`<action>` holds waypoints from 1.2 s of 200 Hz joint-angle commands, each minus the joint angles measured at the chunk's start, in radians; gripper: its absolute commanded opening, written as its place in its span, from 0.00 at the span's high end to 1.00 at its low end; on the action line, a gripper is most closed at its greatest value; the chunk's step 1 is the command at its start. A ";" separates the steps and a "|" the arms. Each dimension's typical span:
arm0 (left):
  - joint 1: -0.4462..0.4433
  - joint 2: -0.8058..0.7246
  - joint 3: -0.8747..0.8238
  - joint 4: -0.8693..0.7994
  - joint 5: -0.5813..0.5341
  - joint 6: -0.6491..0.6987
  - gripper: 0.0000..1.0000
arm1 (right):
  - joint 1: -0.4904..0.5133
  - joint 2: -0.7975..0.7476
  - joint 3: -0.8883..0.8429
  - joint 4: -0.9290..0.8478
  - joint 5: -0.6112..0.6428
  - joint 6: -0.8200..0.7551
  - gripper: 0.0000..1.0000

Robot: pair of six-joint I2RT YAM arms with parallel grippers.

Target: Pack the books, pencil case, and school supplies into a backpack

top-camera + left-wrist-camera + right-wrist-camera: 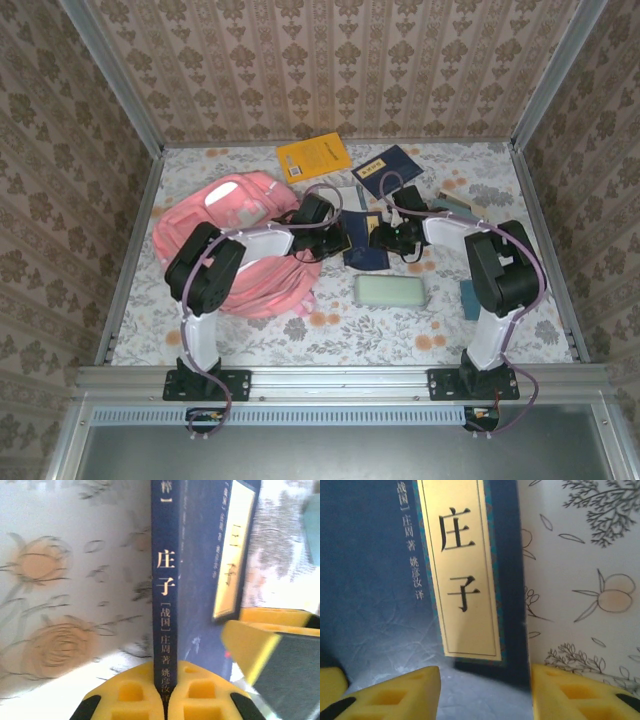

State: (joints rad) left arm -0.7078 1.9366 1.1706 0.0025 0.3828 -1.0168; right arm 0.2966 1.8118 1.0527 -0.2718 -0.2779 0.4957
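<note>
Your left jaws are clamped on the spine of a thin dark navy paperback with a gold title label (200, 620). It sits mid-worktop (400, 340), just right of the large soft pink fabric backpack (240, 215). Your right jaws stand apart, straddling that book's opposite edge. The pale mint-green oblong pencil case (392, 291) lies nearer the arm bases.
</note>
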 commanded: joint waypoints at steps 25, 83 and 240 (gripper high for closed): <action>0.017 -0.151 0.000 0.114 0.097 0.059 1.00 | -0.073 -0.211 -0.063 0.019 -0.118 0.035 0.36; 0.108 -0.300 -0.017 0.135 0.254 0.119 1.00 | -0.251 -0.290 -0.132 0.320 -0.523 0.266 0.34; 0.154 -0.367 -0.030 0.355 0.470 -0.004 1.00 | -0.182 -0.182 -0.140 0.866 -0.722 0.633 0.14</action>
State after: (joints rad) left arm -0.5613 1.6089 1.1324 0.2417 0.7940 -0.9859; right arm 0.0994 1.5970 0.9058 0.4801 -0.9527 1.0565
